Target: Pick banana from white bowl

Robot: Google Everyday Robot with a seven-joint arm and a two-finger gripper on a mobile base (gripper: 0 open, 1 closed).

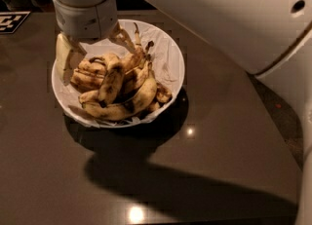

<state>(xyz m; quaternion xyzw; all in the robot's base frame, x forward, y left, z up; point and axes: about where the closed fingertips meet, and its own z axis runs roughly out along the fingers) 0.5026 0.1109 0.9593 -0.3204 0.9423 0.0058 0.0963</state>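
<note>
The white bowl (171, 59) stands on the dark tabletop, left of centre. It holds a pile of spotted, browning yellow bananas (117, 85). My gripper (92, 48) hangs over the bowl's back left part, just above the pile. It is open: the pale left finger (63, 59) reaches down by the bowl's left rim, and the right finger (124, 36) is over the back of the pile. Nothing is held between them. The grey wrist hides the bowl's back left rim.
My white arm (219, 19) crosses the top right of the view. A black-and-white marker tag (12, 22) lies on the table (219, 160) at the top left. The table's right edge (275, 117) runs diagonally, with floor beyond it.
</note>
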